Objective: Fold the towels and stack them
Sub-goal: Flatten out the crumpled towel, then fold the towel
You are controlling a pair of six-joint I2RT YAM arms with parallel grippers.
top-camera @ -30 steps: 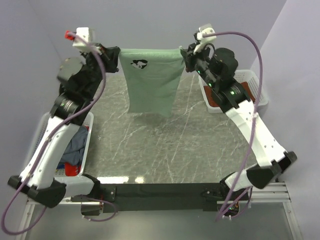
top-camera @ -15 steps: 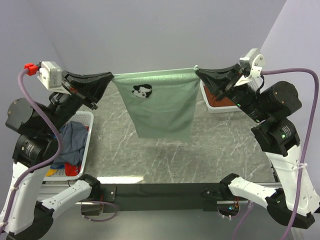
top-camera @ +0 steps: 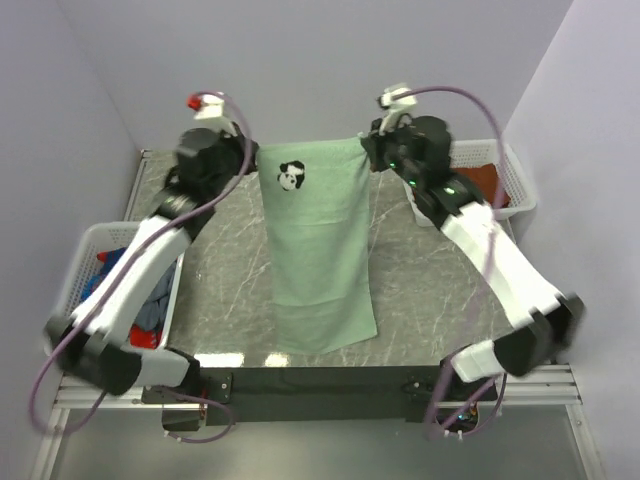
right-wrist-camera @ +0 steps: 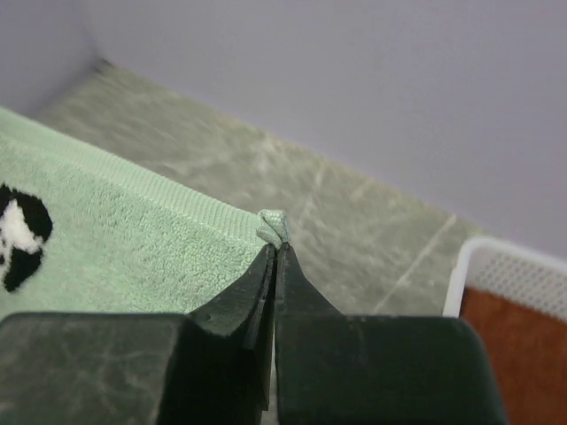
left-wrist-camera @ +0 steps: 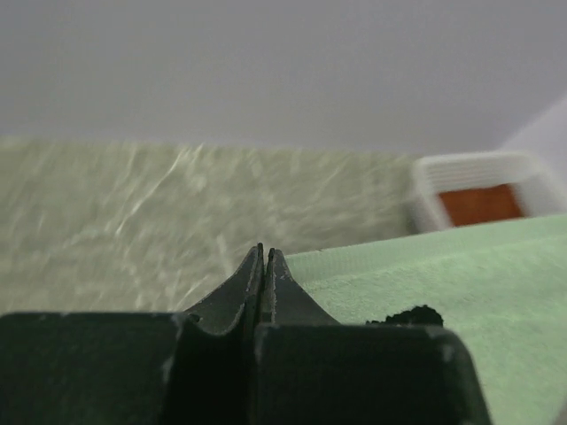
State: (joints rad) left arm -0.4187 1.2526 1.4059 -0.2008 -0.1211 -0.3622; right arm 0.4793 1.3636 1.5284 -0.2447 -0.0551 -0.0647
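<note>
A pale mint-green towel (top-camera: 320,250) with a panda print (top-camera: 291,177) hangs over the table, its lower end toward the near edge. My left gripper (top-camera: 252,160) is shut on its far left corner; in the left wrist view that gripper (left-wrist-camera: 265,252) pinches the towel edge (left-wrist-camera: 425,274). My right gripper (top-camera: 366,148) is shut on the far right corner, and the right wrist view shows a tuft of the towel (right-wrist-camera: 133,239) sticking out above this gripper (right-wrist-camera: 276,246). A rust-brown towel (top-camera: 485,182) lies in the right basket.
A white mesh basket (top-camera: 515,190) stands at the far right of the marble table (top-camera: 430,280). Another white basket (top-camera: 85,250) at the left holds several crumpled towels (top-camera: 140,300), slate-blue and red among them. Walls close in at the back and both sides.
Both grippers swung forward and lower and came closer together, each still holding a corner. The mint towel, hanging in the air before, now hangs lower over the table.
</note>
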